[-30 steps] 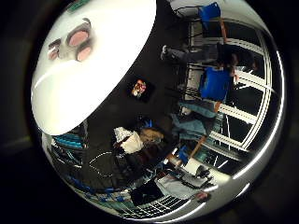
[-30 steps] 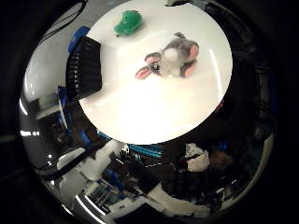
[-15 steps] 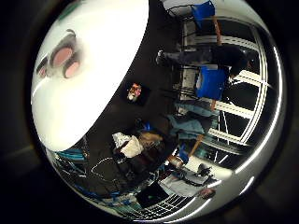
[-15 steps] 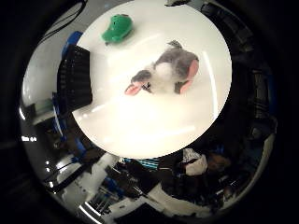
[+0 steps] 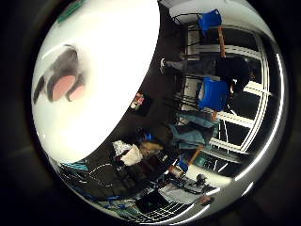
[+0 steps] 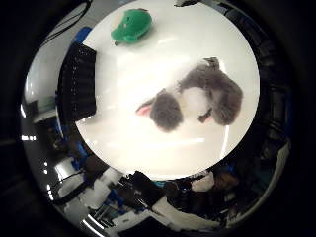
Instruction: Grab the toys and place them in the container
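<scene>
Table: a round white table (image 6: 148, 148) carries all the task's things.
Grey toy: a grey plush mouse (image 6: 197, 101) with pink ears and a white belly lies on its side near the middle of the table, filling much of the thumb-side view, so it is close under the palm.
Green toy: a green plush toy (image 6: 131, 25) lies near the table's edge, well apart from the mouse.
Container: a black mesh container (image 6: 77, 81) sits at the table's edge, between the green toy and the floor side.
Hand: no part of it shows; cannot tell how the fingers stand.
</scene>
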`<action>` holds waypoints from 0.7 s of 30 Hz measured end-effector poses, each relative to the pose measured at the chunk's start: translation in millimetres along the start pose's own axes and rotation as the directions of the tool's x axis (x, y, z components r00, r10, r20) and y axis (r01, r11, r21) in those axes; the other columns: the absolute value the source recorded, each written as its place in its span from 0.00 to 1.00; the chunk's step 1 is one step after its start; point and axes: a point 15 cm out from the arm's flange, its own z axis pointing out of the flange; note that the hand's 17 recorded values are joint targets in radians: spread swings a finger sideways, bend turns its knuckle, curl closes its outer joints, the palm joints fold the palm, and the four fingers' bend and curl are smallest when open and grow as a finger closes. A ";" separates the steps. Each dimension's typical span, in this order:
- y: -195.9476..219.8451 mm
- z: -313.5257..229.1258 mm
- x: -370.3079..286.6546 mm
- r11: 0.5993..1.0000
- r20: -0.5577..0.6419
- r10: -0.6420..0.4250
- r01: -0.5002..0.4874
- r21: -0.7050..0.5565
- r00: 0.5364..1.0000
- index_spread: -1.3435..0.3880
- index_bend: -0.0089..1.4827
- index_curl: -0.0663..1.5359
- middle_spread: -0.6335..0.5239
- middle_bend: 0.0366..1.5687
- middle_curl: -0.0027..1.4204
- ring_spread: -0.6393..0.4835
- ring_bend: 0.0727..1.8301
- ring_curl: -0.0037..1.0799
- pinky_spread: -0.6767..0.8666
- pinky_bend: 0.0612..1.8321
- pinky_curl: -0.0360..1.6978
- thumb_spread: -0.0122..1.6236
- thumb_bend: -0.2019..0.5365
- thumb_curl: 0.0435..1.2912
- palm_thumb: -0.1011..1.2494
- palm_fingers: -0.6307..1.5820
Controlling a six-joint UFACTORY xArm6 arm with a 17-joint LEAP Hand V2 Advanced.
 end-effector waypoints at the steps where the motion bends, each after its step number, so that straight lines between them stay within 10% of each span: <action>1: -2.4 6.0 -4.3 1.000 0.008 -0.004 0.004 -0.008 1.000 0.56 0.11 0.19 0.63 0.09 0.19 0.77 0.08 0.25 0.70 0.20 0.21 0.56 0.23 0.20 0.31 0.26; 21: 2.0 85.4 -66.0 0.997 0.064 -0.058 0.061 -0.047 0.996 0.56 0.11 0.19 0.59 0.12 0.21 0.76 0.09 0.25 0.71 0.19 0.20 0.57 0.24 0.21 0.35 0.30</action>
